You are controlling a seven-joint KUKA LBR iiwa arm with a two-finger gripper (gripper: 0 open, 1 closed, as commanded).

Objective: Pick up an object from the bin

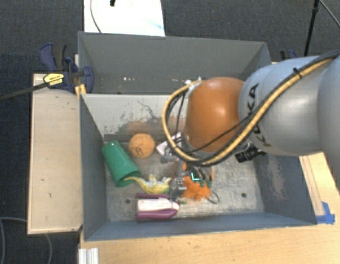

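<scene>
Toward the near middle of the grey bin (159,65), under the arm's orange cover (211,114): gripper (186,179) low over a small orange thing (195,193), close above it. Cannot tell whether released or clenched, nor whether grasping anything. Just left of that orange thing, a yellow curved piece (153,186) and, nearer, a purple-and-white packet (156,208); farther left, a green cup (119,161) on its side with a tan ball (141,145) beside it.
</scene>
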